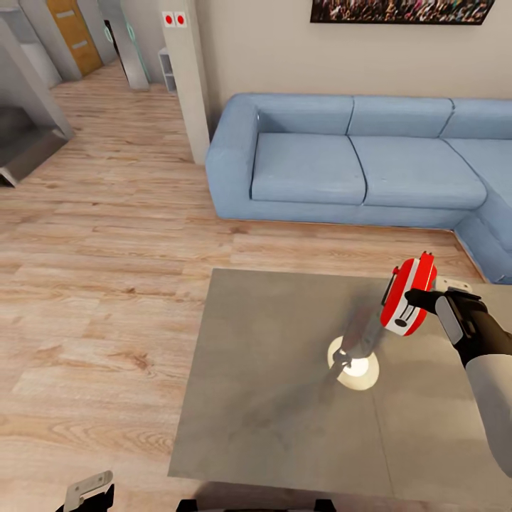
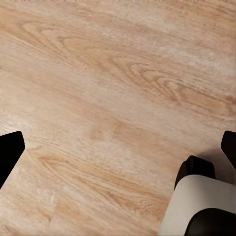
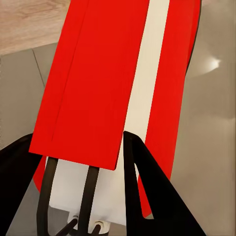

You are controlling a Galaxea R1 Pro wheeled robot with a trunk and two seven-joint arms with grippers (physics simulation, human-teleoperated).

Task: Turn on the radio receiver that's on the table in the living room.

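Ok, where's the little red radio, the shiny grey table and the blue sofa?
small red box radio [image 1: 407,299], head view, on its red side.
glossy grey table [image 1: 270,398], head view, bare top.
light-blue corner sofa [image 1: 309,167], head view, left seat cushion.

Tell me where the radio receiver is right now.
In the head view the radio receiver is at the right, lifted above the grey table in the right gripper, in front of the blue sofa.
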